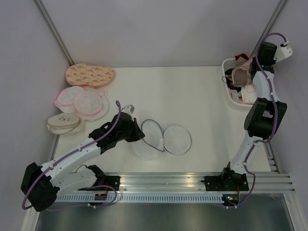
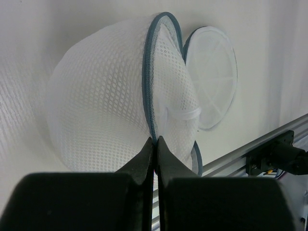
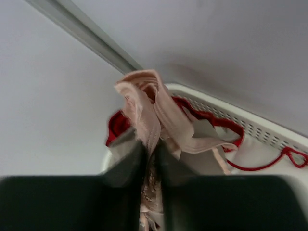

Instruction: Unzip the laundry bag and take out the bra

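Right end effector [image 3: 150,144] has its fingers pressed nearly together on a fold of the bra [image 3: 154,103]. In the right wrist view the pale pink cloth bunches up past the fingertips toward 12 o'clock, and more of it trails back between the fingers toward 6 o'clock. Its long axis therefore runs roughly along the fingers' own line. Just beyond the bunch, from 1 to 3 o'clock, lies the rim of the white basket [image 3: 269,130], with a red-trimmed garment [image 3: 114,129] inside it. Whether the bra touches the basket's contents cannot be told.

Left end effector [image 2: 155,140] is shut on the blue-grey zipper rim of the laundry bag [image 2: 101,101]. The bag lies open in two halves, the dome half held up on edge and the flatter half lying beyond it at 1 o'clock.

In the top view the bag sits near the middle of the surface [image 1: 192,96], toward 6 o'clock, and the basket sits at the 2 o'clock corner, well apart from it. The bra is thus out of the bag and in the right arm's keeping. The coming move likely turns on the basket's opening lying directly under the cloth, so that a release drops it inside.
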{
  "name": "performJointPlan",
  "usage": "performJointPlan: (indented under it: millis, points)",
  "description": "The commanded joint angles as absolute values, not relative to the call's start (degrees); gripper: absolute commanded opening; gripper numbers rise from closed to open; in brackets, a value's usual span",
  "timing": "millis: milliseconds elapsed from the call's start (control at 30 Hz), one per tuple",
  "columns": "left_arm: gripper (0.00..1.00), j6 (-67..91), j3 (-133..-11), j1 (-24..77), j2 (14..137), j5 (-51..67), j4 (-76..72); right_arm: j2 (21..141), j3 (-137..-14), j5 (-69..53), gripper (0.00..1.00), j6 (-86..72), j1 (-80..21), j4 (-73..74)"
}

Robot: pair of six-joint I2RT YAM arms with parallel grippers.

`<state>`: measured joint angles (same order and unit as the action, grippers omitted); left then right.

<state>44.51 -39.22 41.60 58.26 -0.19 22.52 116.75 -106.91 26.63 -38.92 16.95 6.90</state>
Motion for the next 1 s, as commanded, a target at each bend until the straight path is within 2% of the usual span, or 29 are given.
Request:
performJointPlan:
  millis: [0,100,167,300,367,500,600,700,767,967]
  points:
    - [0.02,46.5,-39.4,41.7,57.0,-1.7,23.0,118.9,-105.6,25.2,0.31,-41.5,16.8,12.8]
    - [0.02,46.3,-39.6,41.7,57.0,-1.6,22.9,118.3,-104.6,24.3,0.58,-42.7,16.7,17.4]
    - [0.02,46.4,-39.6,41.7,56.9,-1.5,22.8,115.9,-100.8,24.1,0.62,-42.5,16.1,17.3]
    - [0.02,46.8,-38.8,41.7,56.3,-1.9,21.7,102.9,-92.1,23.8,0.73,-41.0,13.5,12.6]
    - [0.02,47.3,-38.4,41.7,55.8,-1.9,20.1,99.0,-89.3,22.1,0.75,-39.7,12.1,13.3]
    - [0.02,47.6,-37.6,41.7,55.7,-2.7,16.8,88.7,-84.1,17.1,0.87,-37.9,7.2,15.0]
    - [0.02,47.4,-37.9,41.7,55.8,-3.7,14.2,82.4,-79.4,11.9,0.92,-34.3,2.9,15.2]
    - [0.02,46.5,-37.8,41.6,55.7,-5.8,11.1,74.9,-72.4,2.7,0.98,-31.2,-2.8,13.9]
    - [0.02,46.5,-37.6,41.1,55.7,-6.7,9.8,70.9,-65.6,-1.6,0.98,-30.9,-7.5,13.3]
    - [0.02,49.7,-36.4,39.8,56.8,-8.5,11.4,54.1,-45.6,-0.5,0.98,-35.5,-19.8,14.3]
